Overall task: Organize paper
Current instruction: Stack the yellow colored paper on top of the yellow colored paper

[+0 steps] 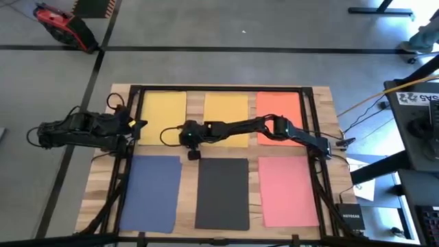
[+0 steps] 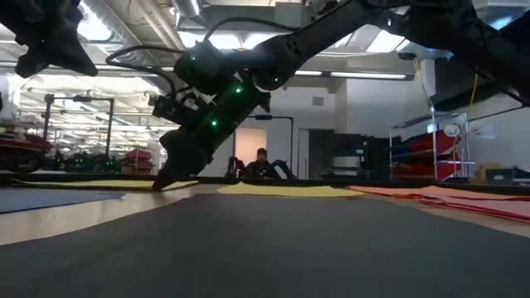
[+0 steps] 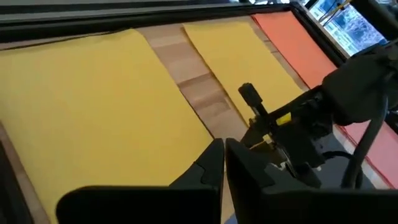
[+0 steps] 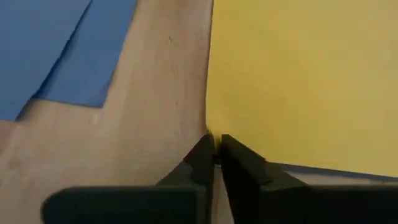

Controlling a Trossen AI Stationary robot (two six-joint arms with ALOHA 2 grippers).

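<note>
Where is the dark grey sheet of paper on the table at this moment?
In the high view, the dark grey sheet lies in the middle of the near row, between the blue sheet and the pink sheet, just below the right gripper.

A small black box (image 1: pixel 350 217) lying on the table at its near right corner carries white lettering that appears to read "NETGEAR". On the equipment stand at the right edge of the overhead picture, a white label (image 1: pixel 418 98) bears dark characters that appear to include "SAS". Nothing can be read on the coloured sheets, the arms or the room behind the table.
</note>
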